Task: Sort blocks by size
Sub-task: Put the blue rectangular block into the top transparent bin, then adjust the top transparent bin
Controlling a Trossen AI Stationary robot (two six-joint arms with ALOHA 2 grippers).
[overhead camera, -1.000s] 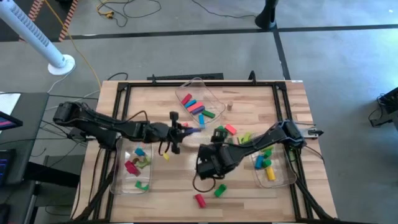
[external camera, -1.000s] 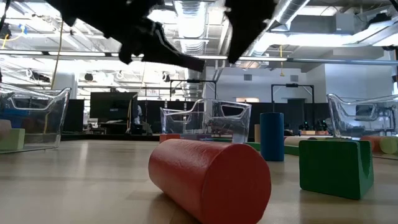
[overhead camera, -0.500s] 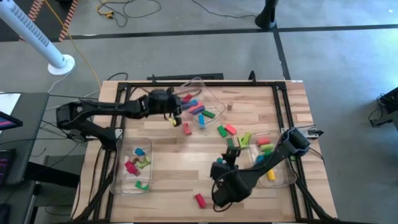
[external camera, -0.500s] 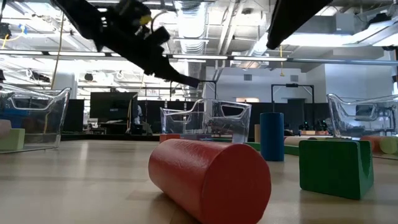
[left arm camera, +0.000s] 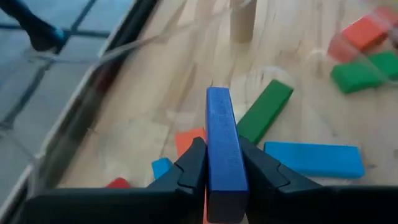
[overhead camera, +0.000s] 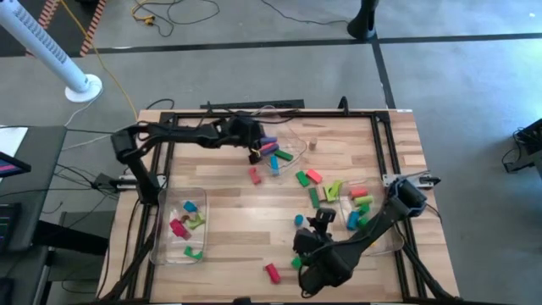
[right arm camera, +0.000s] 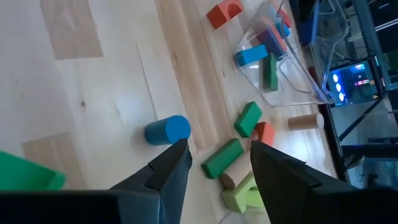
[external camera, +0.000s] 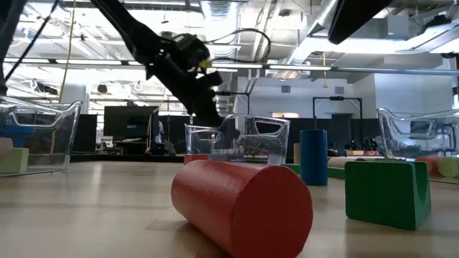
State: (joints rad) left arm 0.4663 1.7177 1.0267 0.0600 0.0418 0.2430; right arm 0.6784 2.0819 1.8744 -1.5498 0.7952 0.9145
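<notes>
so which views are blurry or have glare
Low view: the red cylinder up close is soft, ceiling lights glare, the arms are silhouettes. Left wrist view: the blue bar in the left gripper is sharp, the far blocks blurred. High view: evenly lit.

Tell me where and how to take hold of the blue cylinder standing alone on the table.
Grip the blue cylinder across its round sides, coming straight down from above. It stands upright on the bare wood, so its top faces up, and nothing touches it, leaving room for a finger on either side. The right hand is open with it in view.
</notes>
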